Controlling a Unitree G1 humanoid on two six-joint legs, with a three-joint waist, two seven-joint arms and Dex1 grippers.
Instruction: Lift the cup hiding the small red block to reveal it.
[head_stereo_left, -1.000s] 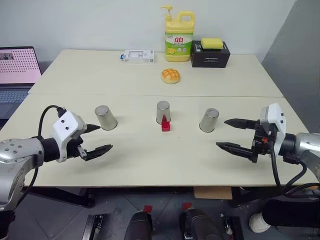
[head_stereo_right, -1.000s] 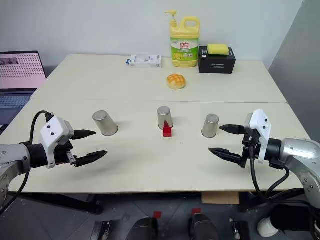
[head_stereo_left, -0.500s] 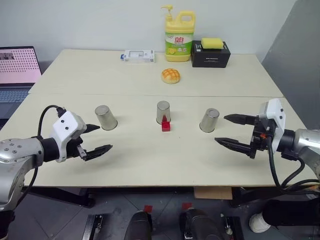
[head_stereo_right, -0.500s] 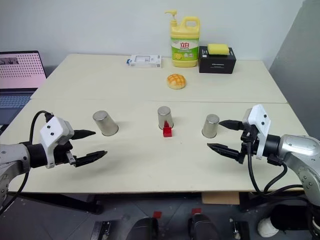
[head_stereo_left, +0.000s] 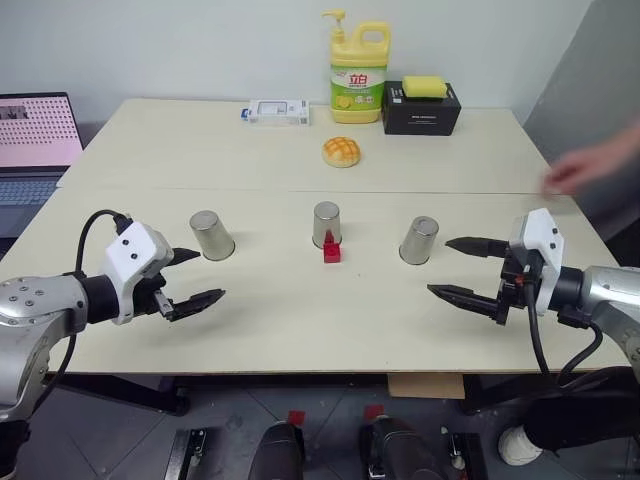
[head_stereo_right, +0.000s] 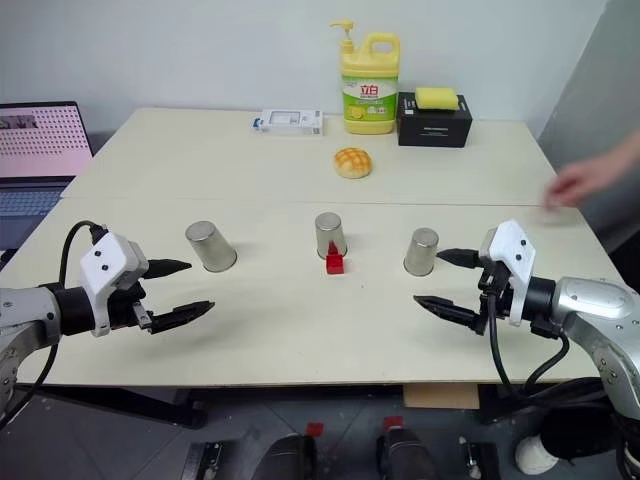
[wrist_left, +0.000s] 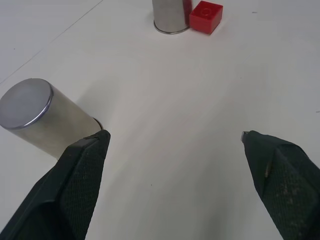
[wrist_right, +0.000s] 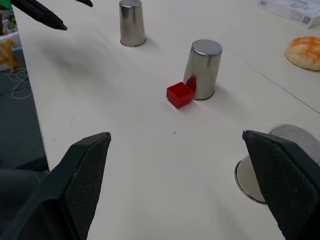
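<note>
Three silver cups stand upside down in a row on the table: a left cup, a middle cup and a right cup. The small red block lies uncovered on the table, touching the front of the middle cup. My left gripper hovers open just in front of the left cup, holding nothing. To the right of the right cup, my right gripper is open and empty, pointing toward it. The red block also lies beyond the right gripper's fingers.
A yellow pump bottle, a bun, a black box with a yellow sponge on it and a white box sit at the back. A laptop stands at the far left. A person's blurred hand reaches in over the table's right edge.
A person's hand has come into view at the right edge. My right gripper has shifted slightly; the left gripper, the cups and the block have stayed where they were.
</note>
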